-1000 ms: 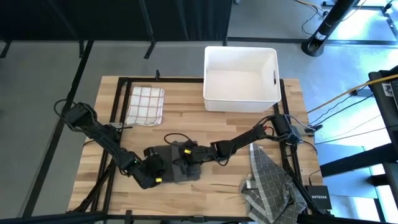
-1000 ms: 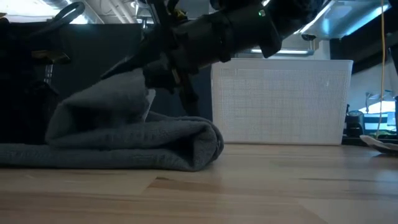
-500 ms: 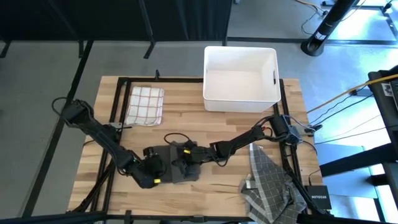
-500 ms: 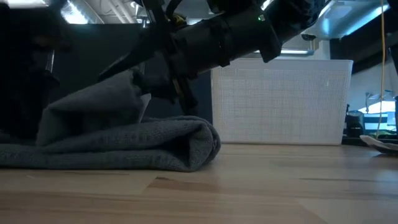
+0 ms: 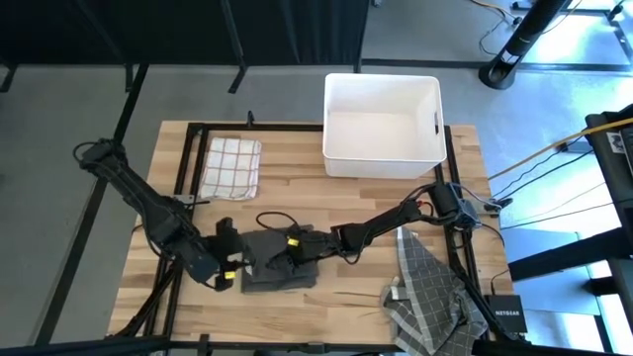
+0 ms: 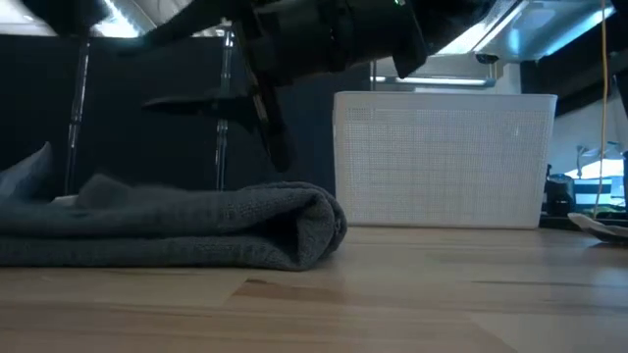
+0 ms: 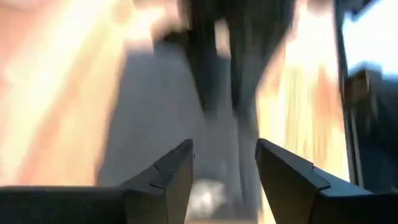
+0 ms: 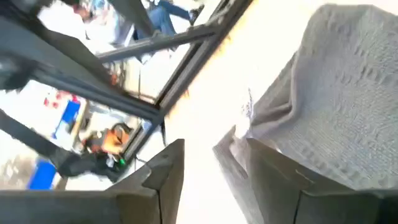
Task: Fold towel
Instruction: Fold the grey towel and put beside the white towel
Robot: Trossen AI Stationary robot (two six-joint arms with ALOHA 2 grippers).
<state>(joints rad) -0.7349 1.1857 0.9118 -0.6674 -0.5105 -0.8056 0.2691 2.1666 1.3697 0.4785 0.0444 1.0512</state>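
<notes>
I'm seeing both end effectors, left [image 5: 229, 265] and right [image 5: 280, 249], hovering spread at the folded dark grey towel [image 5: 278, 271] lying on the wooden desk [image 5: 326, 198].

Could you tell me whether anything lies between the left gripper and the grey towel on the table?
Nothing visible does. The left gripper stands open above the left edge of the grey towel; the right gripper hovers over the towel itself.

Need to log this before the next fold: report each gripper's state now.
Left gripper: jaws open, empty, at the gray towel's left edge.
Right gripper: jaws open, nothing held, over the gray towel.
</notes>
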